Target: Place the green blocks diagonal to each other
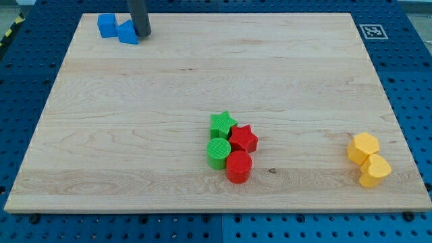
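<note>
While the wooden board [202, 88] carries everything, my tip [142, 34] sits at its top-left corner touching a blue block [127, 32]; no pincer here. Green star [222, 125] and green cylinder [218, 153] touch, stacked vertically, near board's bottom centre.

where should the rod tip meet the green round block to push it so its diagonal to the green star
Judging by the layout, press my tip on the green ridged cylinder block's right wall near its upper edge, sliding it left. The green star block touches it above and the red cylinder block crowds its right, so entry is tight.
</note>
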